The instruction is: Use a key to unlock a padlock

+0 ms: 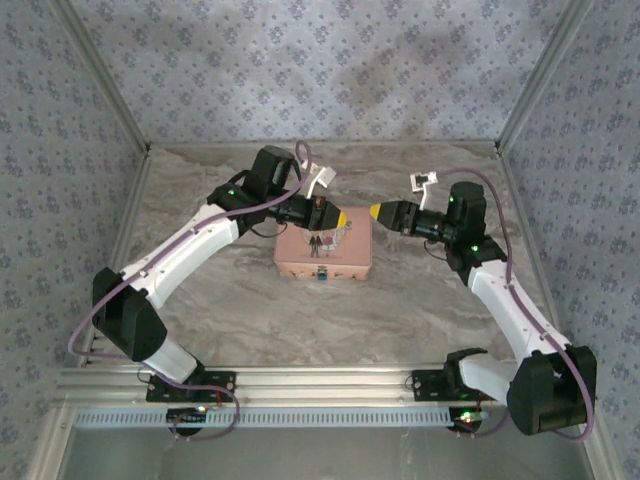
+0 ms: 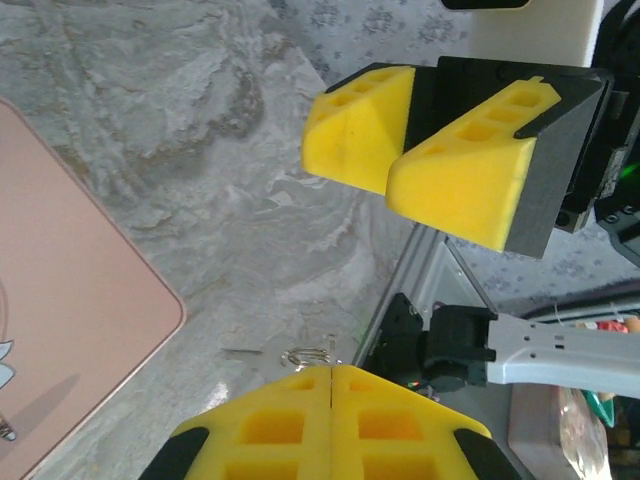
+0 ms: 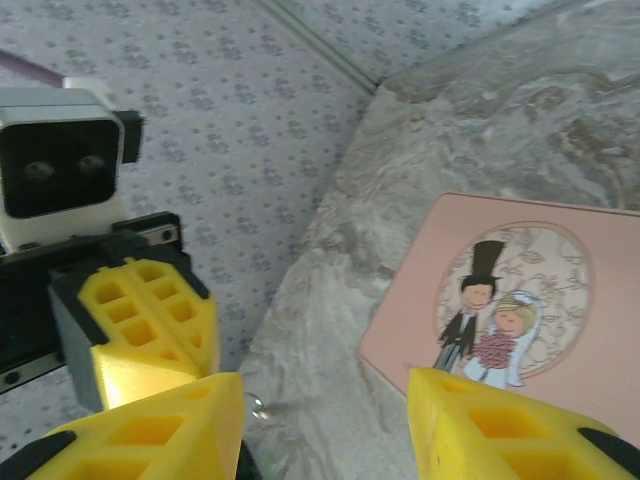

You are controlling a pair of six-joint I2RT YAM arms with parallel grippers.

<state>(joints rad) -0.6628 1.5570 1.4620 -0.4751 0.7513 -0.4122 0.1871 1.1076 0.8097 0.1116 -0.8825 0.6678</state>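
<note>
The tiny blue padlock (image 1: 323, 275) lies at the front edge of a pink tin (image 1: 323, 255) with a cartoon couple on its lid. Above the tin's far right corner my left gripper (image 1: 343, 216) is shut, its yellow pads pressed together (image 2: 331, 370). A thin metal key ring (image 2: 310, 353) pokes out of the tips; the rest of the key is hidden between the pads. My right gripper (image 1: 375, 211) faces it tip to tip from the right. It stands open (image 3: 322, 385) with nothing between its fingers. The ring (image 3: 255, 405) shows beside the right gripper's left finger.
The tin (image 3: 420, 300) lies mid-table on marbled grey stone (image 1: 420, 300). Patterned walls close the back and both sides, with metal frame posts in the corners. An aluminium rail (image 1: 320, 385) runs along the near edge by the arm bases.
</note>
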